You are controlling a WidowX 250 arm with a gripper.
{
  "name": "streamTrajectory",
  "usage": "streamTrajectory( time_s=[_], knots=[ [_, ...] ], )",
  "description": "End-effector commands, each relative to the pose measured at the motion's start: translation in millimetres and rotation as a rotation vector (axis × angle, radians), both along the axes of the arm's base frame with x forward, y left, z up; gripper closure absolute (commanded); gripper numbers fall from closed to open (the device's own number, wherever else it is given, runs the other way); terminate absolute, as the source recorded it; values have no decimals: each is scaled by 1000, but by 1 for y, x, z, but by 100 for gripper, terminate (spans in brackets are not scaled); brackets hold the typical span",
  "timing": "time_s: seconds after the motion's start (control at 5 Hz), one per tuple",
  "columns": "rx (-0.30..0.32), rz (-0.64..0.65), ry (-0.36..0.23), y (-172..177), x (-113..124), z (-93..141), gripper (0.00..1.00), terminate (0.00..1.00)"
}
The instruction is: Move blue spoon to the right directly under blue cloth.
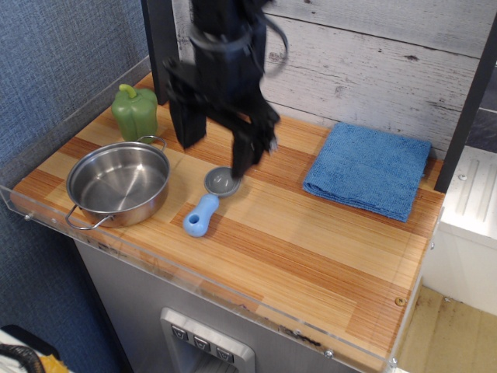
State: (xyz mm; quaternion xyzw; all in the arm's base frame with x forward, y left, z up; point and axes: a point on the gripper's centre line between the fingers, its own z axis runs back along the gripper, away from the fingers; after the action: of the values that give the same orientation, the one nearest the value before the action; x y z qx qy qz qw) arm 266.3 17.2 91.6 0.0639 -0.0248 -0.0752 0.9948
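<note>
Spoon (pixel 208 200) lies untouched mid-table, grey bowl toward the wall, blue handle toward the front edge. Gripper (pixel 216 154) hangs right above it, jaws spread wide and empty, one finger (pixel 244 151) over the bowl, the other over bare wood by the pot (pixel 118 183). Pepper (pixel 134 113) stands behind the pot. Cloth (pixel 369 169) sits well apart on the right, the wood below it free. Nothing's grasped yet: pickup, carry and placement all remain.
</note>
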Motion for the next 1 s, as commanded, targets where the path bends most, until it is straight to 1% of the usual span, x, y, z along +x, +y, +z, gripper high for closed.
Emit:
streamTrajectory(
  time_s=[0.0,0.2,0.4,0.6,0.8],
  knots=[
    [68,96,74,-3,6,-26,0,0],
    [-14,103,18,5,4,-35,0,0],
    [-100,88,-87,13,-2,-35,0,0],
    [-152,66,-142,17,-4,-39,0,0],
    [-147,74,-144,19,-3,-41,0,0]
  ],
)
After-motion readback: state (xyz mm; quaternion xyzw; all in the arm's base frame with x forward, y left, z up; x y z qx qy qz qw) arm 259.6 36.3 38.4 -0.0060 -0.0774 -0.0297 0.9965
